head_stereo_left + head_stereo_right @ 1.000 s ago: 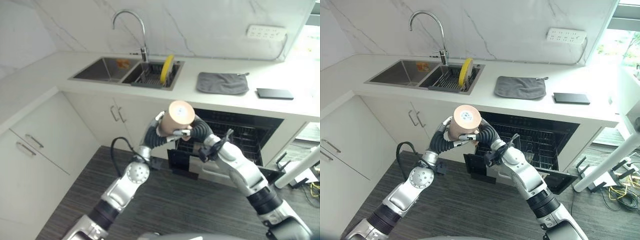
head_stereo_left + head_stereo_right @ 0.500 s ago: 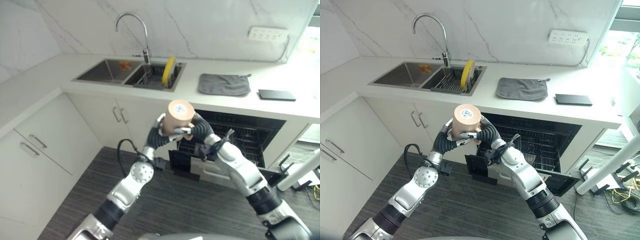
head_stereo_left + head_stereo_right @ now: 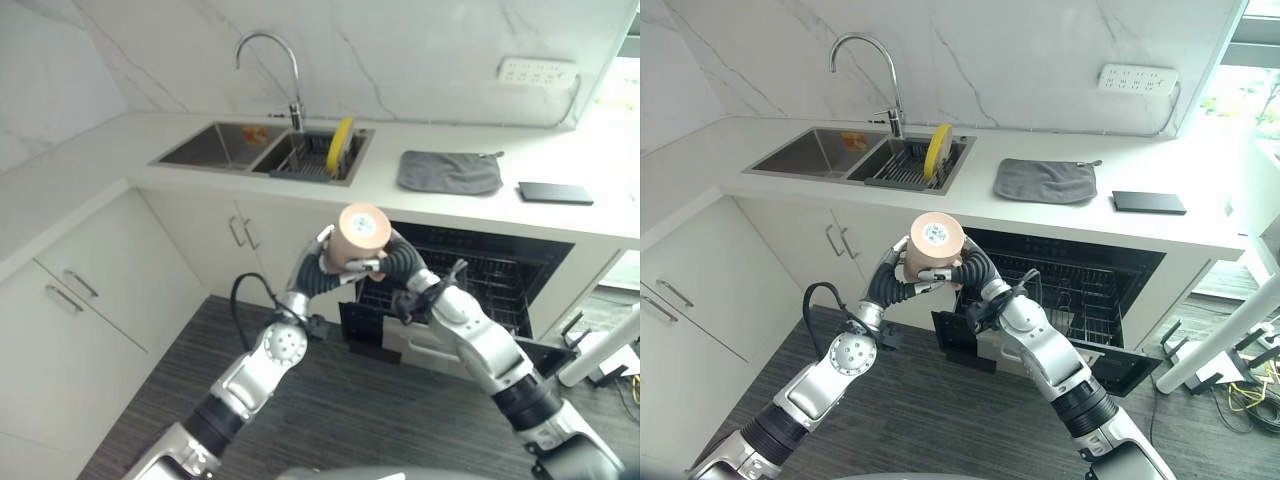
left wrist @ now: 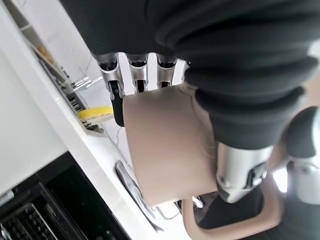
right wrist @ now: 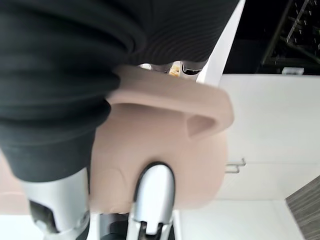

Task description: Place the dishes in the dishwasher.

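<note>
Mug (image 3: pixel 934 243) unchanged from a second ago, left hand's fingers (image 4: pixel 134 80) clamped round it, right hand's spread open at it, above the open dishwasher (image 3: pixel 1080 290); transfer pending, loading not begun.

Left and right eye views: taken from the head, looking down and forward over both arms at the table (image 3: pixel 1080 215), sink (image 3: pixel 855 160) and open dishwasher (image 3: pixel 1080 290); the pair share this whole scene, offset slightly sideways. Left wrist view: very close along the left hand (image 4: pixel 210 100), whose fingers (image 4: pixel 137 75) lie against the mug (image 4: pixel 165 145), facing the sink beyond. Right wrist view: equally close, facing the mug's handle side, with cabinet doors (image 5: pixel 270 150) beyond. Both wrist views share the mug.
</note>
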{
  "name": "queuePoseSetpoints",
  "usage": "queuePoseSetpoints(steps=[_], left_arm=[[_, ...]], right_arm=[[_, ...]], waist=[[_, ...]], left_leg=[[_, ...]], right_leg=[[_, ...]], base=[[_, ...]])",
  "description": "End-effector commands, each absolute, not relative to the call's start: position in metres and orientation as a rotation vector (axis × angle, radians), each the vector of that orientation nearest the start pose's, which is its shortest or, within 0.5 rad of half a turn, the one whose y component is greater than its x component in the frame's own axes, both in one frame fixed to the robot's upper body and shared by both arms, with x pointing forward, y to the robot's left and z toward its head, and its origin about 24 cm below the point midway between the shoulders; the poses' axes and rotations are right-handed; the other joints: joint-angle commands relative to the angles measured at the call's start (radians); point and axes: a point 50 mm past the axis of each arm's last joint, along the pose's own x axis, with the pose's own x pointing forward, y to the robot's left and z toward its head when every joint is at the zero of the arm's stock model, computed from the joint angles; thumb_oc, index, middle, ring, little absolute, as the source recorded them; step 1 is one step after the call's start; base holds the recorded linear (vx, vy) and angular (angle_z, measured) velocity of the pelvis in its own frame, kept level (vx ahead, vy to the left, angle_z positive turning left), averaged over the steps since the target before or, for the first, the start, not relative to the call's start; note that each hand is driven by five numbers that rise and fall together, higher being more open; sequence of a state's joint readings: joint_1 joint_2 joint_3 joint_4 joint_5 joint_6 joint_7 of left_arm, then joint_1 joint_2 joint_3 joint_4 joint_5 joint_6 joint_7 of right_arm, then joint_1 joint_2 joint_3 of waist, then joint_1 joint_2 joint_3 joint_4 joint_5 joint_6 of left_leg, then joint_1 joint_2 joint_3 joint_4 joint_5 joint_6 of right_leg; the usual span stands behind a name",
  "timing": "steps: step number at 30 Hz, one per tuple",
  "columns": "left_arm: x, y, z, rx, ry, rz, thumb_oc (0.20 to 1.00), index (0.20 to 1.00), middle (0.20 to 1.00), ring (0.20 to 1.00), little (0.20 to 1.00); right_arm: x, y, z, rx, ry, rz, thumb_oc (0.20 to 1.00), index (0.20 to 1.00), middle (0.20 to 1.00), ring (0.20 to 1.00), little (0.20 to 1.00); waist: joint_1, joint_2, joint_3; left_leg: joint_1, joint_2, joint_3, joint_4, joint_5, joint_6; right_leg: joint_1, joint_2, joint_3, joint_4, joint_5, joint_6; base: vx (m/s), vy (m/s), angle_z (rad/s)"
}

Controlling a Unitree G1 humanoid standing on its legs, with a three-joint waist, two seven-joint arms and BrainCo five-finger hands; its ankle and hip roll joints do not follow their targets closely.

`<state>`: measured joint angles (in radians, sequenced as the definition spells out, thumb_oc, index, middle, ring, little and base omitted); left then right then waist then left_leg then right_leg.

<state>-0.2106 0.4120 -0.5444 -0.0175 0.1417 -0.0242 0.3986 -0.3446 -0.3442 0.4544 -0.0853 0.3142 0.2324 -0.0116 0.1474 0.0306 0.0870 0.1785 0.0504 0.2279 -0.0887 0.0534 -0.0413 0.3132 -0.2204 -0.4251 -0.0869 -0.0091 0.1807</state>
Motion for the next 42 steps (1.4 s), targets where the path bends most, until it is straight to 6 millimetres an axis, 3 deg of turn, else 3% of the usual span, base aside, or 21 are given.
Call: queuePoseSetpoints(steps=[1, 17, 27, 42], left_arm=[[0.267, 0.07, 0.114, 0.585, -0.561, -0.296, 0.2, 0.2, 0.2, 0.2, 0.2], [0.26, 0.061, 0.112, 0.676, -0.619, -0.38, 0.2, 0.2, 0.2, 0.2, 0.2], [0.253, 0.053, 0.091, 0.587, -0.474, -0.442, 0.2, 0.2, 0.2, 0.2, 0.2], [0.25, 0.051, 0.082, 0.559, -0.437, -0.449, 0.2, 0.2, 0.2, 0.2, 0.2]], right_arm=[[0.292, -0.056, 0.127, -0.15, -0.158, 0.581, 1.0, 1.0, 1.0, 1.0, 1.0], [0.292, -0.058, 0.121, -0.208, -0.169, 0.572, 1.0, 1.0, 1.0, 1.0, 1.0], [0.289, -0.052, 0.13, -0.141, -0.226, 0.57, 1.0, 1.0, 1.0, 1.0, 1.0], [0.284, -0.053, 0.15, -0.05, -0.349, 0.54, 1.0, 1.0, 1.0, 1.0, 1.0]], waist=[[0.013, -0.045, -0.032], [0.009, -0.038, -0.029], [0.012, -0.031, -0.025], [0.008, -0.022, -0.026]], left_leg=[[0.022, -0.017, -0.011, 0.135, -0.148, 0.016], [0.028, -0.026, -0.016, 0.135, -0.153, 0.018], [0.03, -0.036, -0.02, 0.137, -0.158, 0.021], [0.031, -0.041, -0.012, 0.134, -0.161, 0.026]], right_leg=[[-0.06, -0.008, 0.099, 0.058, -0.003, -0.048], [-0.057, -0.006, 0.109, 0.067, -0.014, -0.047], [-0.057, -0.004, 0.115, 0.07, -0.018, -0.049], [-0.058, -0.005, 0.12, 0.068, -0.019, -0.049]], base=[[0.0, 0.0, 0.0], [0.0, 0.0, 0.0], [0.0, 0.0, 0.0], [0.0, 0.0, 0.0]])
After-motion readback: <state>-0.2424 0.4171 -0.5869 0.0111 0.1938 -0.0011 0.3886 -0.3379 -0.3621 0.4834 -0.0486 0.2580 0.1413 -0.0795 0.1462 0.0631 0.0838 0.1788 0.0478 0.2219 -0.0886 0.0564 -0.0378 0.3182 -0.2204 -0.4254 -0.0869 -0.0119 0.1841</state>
